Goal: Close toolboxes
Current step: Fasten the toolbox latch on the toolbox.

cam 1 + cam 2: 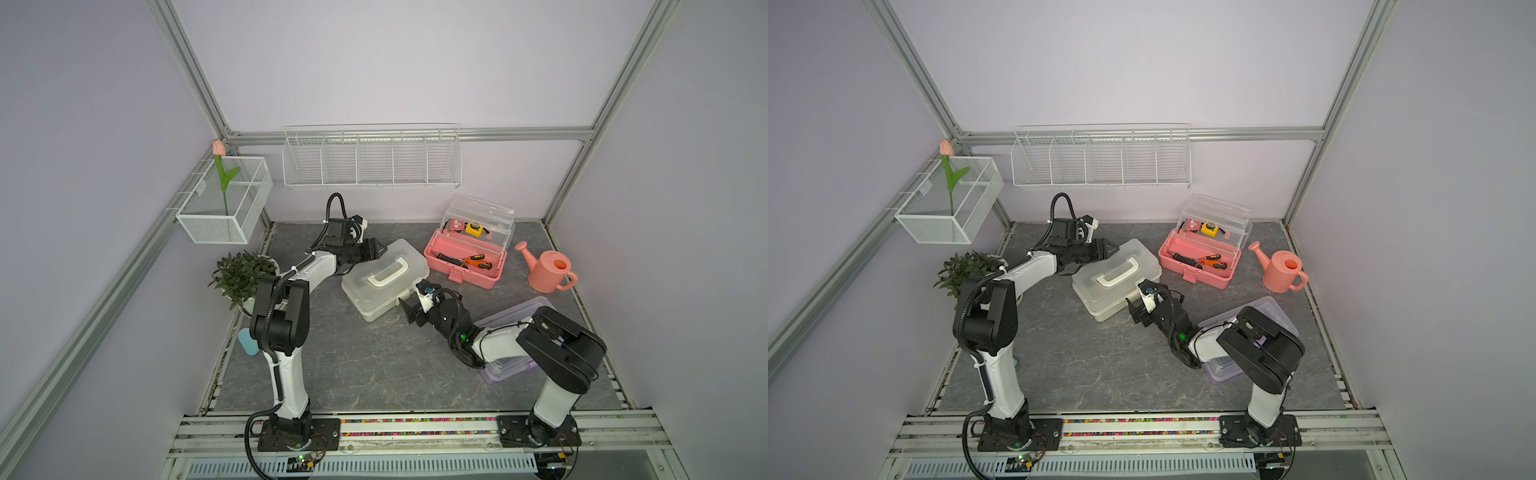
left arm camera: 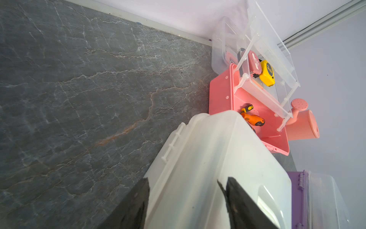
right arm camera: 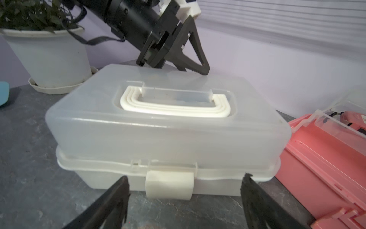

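Top views: white box (image 1: 384, 278) sits mid-table, lid down, btwn the two arms. Left gripper (image 1: 374, 249) is at its back edge, right gripper (image 1: 409, 309) just off its front. Pink box (image 1: 465, 262) stands open near the back wall, lid & tray tipped up, tools inside. Purple box (image 1: 1225, 370) is mostly hidden under the right arm; can't tell if it's latched.

Left wrist view: jaws spread, black fingers (image 2: 237, 204) over the rear of the white lid. Whether they press on it I can't tell.

Right wrist view: jaws wide apart, either side of the catch (image 3: 169, 185), touching nothing. Catch hangs down over the base, so not latched yet.

Handling, my guess: thin, light, slick plastic, so these boxes will skate on the table (image 1: 353, 365) if shoved w/o a brace. Lids likely flex in the middle, so push near the front rim by the catch. Pink one: take the raised lid's top edge and fold it down slowly, as the tray links look flimsy.
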`<state>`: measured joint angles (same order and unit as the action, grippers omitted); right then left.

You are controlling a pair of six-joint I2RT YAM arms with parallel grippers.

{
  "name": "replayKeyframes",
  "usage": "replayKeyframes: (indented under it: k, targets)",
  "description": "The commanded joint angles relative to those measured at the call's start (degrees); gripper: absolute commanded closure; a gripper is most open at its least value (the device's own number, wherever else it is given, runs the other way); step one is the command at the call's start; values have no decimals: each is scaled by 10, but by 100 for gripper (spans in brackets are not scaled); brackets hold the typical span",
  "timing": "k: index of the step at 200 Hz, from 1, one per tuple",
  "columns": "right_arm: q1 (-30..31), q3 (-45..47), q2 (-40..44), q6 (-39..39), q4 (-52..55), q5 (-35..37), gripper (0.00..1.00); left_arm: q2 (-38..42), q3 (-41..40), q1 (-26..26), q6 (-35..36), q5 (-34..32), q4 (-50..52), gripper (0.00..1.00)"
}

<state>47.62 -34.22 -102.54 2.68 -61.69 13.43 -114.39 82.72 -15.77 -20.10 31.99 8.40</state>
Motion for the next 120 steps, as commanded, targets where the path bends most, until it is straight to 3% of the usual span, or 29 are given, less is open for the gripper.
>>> replayKeyframes:
  k: [1, 49, 120]
  targets:
    - [-2, 8, -32, -2, -52, -6, 6, -40, -16, -11, 3, 9, 77, 37]
    - [-3, -15, -96, -2, -103, 4, 8, -40, -18, -11, 5, 9, 80, 37]
    - [-11, -51, -129, -16, -112, 6, 20, -43, -15, -11, 6, 8, 84, 37]
